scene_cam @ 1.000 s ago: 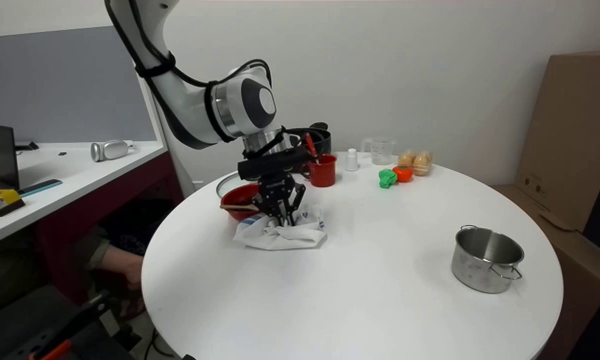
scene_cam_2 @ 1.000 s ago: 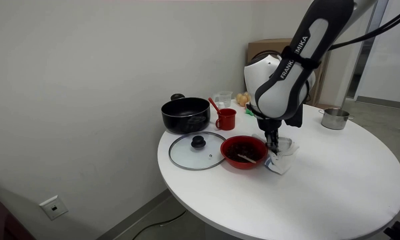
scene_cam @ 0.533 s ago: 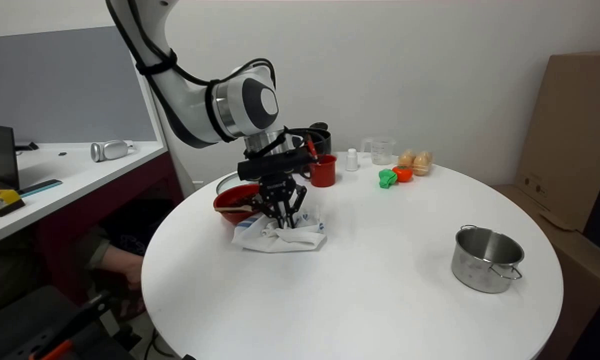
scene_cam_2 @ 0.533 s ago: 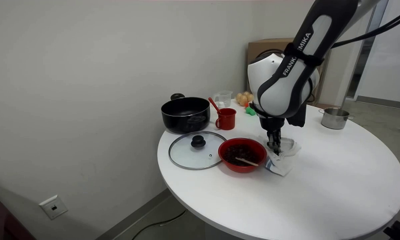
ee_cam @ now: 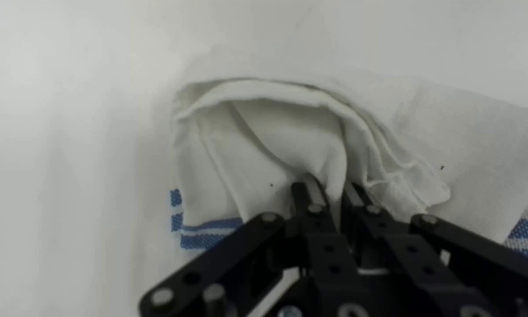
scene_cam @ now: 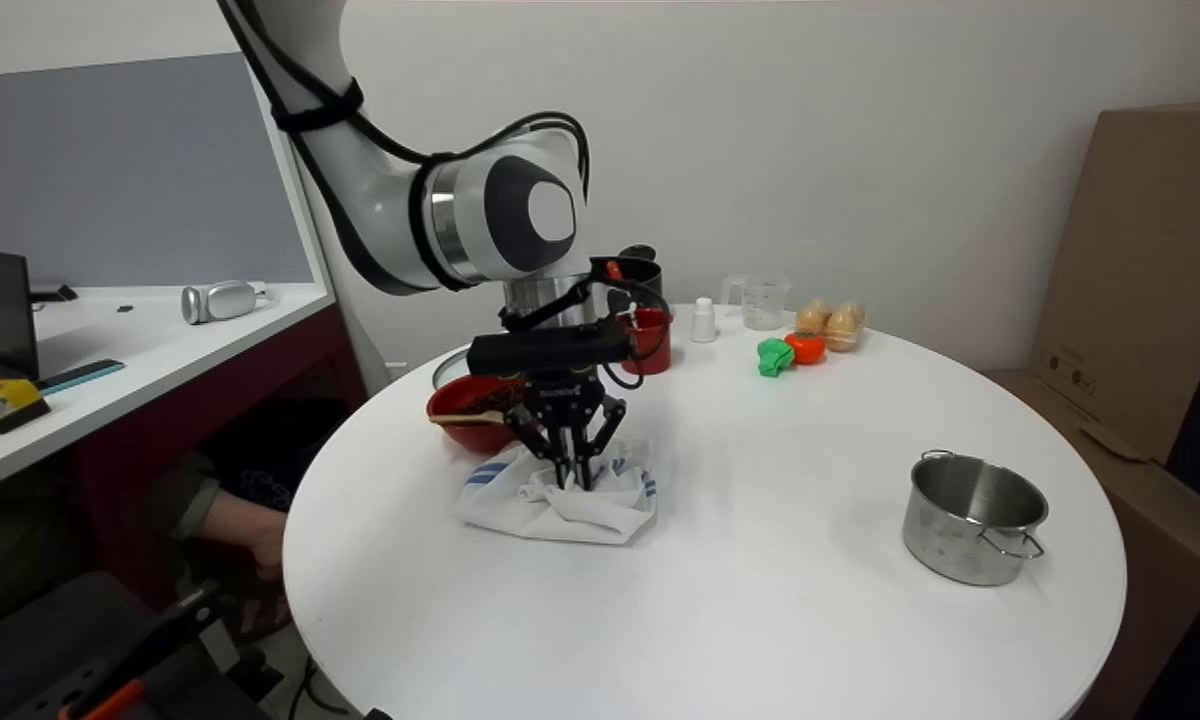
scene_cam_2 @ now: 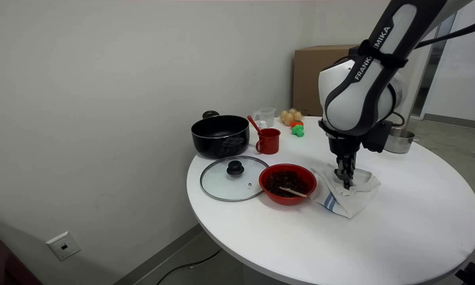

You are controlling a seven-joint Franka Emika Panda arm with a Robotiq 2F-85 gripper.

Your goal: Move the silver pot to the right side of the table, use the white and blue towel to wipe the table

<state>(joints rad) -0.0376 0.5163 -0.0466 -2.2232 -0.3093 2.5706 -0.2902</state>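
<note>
While the end effector [ee_cam: 328, 193] pinches the blue-striped towel [scene_cam_2: 350, 200], arm [scene_cam_2: 366, 84] lettered "FRANKA EMIKA", black strap [scene_cam_2: 382, 56] hiding part

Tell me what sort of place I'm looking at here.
Probably a robotics lab or office with a mock-kitchen setup: there's a robot arm, a yellow emergency-stop box on the white desk, and a black cooking pot on the round table.
</note>
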